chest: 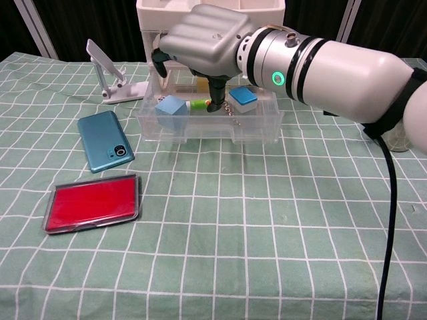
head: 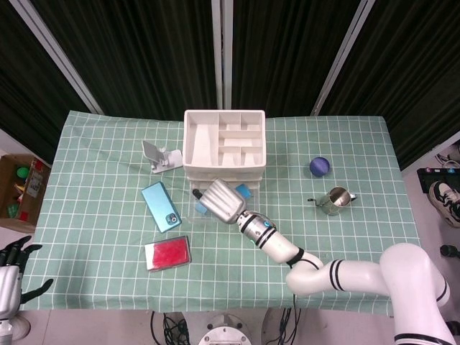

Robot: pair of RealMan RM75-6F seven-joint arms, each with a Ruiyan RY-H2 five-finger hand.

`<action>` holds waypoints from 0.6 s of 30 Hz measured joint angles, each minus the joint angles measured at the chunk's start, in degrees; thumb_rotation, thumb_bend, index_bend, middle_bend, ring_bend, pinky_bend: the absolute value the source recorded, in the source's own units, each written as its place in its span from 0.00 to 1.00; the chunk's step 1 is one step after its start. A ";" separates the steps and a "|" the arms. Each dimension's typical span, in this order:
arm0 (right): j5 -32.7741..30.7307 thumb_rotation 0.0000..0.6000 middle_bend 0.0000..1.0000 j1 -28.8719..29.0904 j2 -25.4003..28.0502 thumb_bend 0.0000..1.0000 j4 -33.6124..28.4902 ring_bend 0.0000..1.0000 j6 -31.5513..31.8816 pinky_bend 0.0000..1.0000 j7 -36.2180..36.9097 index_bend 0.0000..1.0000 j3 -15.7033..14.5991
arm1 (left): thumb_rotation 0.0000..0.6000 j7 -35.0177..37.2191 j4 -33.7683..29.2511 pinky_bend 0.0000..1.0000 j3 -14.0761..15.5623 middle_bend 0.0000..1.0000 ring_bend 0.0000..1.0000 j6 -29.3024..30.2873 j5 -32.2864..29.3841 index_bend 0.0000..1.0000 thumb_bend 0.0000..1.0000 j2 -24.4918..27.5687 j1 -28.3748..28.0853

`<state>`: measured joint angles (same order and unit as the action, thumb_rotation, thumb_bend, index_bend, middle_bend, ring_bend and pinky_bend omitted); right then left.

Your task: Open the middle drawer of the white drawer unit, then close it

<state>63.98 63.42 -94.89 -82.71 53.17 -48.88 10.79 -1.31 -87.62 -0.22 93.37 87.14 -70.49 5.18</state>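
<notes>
So my right hand (chest: 207, 43) is over the pulled-out clear middle drawer (chest: 208, 120), fingers curled down into it, and honestly I can't tell if they're hooked on anything or just hanging. The drawer sticks out the front of the white drawer unit (head: 223, 144), with a blue block (chest: 171, 109) and some small bits inside. Left hand (head: 10, 277) hangs off the table edge, fingers spread, holding nothing. The teal phone (chest: 105, 141) and red case (chest: 92, 203) lie to the left.

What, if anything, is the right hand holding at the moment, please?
Nothing visibly: the right hand hovers over the open clear drawer, fingers curled down into it. Any contact with the drawer cannot be told.
</notes>
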 measured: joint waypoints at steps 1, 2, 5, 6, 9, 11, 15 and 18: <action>-0.91 1.00 0.95 -0.17 0.25 0.04 -0.31 0.96 -0.03 0.97 -0.60 0.33 -0.04 | 1.00 0.04 0.05 0.20 0.00 0.15 0.15 0.01 0.05 0.29 0.00 -0.03 0.00; -1.77 1.00 0.95 -0.30 0.41 0.05 -0.48 0.96 -0.08 0.97 -1.11 0.34 -0.09 | 1.00 0.07 0.09 0.20 0.01 0.15 0.15 0.00 0.08 0.29 0.00 -0.06 -0.01; -4.26 1.00 0.95 -0.43 0.45 0.06 -0.20 0.96 -0.53 0.97 -2.47 0.35 -0.33 | 1.00 0.08 0.14 0.20 0.09 0.15 0.15 -0.09 0.12 0.29 0.00 -0.16 0.01; -5.02 1.00 0.95 -0.41 0.25 0.06 0.30 0.96 -0.78 0.97 -2.73 0.35 -0.45 | 1.00 0.08 0.15 0.20 0.10 0.15 0.15 -0.11 0.09 0.29 0.00 -0.17 0.03; -6.47 1.00 0.95 -0.21 -0.59 0.07 2.04 0.96 -1.47 0.97 -2.99 0.36 -0.68 | 1.00 0.11 0.15 0.20 0.09 0.15 0.15 -0.17 -0.10 0.29 0.00 -0.19 0.12; -6.77 1.00 0.95 -0.04 -1.21 0.09 3.17 0.96 -1.72 0.97 -2.82 0.38 -0.69 | 1.00 0.13 0.15 0.20 0.08 0.15 0.15 -0.14 -0.12 0.29 0.00 -0.15 0.16; -7.04 1.00 0.95 0.24 -2.38 0.15 5.09 0.96 -2.05 0.97 -0.90 0.42 -0.28 | 1.00 0.17 0.13 0.20 0.00 0.15 0.15 -0.22 -0.21 0.29 0.00 -0.08 0.13; -7.02 1.00 0.95 0.45 -3.09 0.18 6.00 0.96 -2.37 0.97 0.67 0.46 0.07 | 1.00 0.19 0.16 0.20 -0.05 0.15 0.15 -0.23 -0.15 0.29 0.00 -0.11 0.08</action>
<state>56.97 63.87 -97.98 -76.71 50.80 -48.21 10.86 -1.12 -87.46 -0.27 93.14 87.00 -70.61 5.26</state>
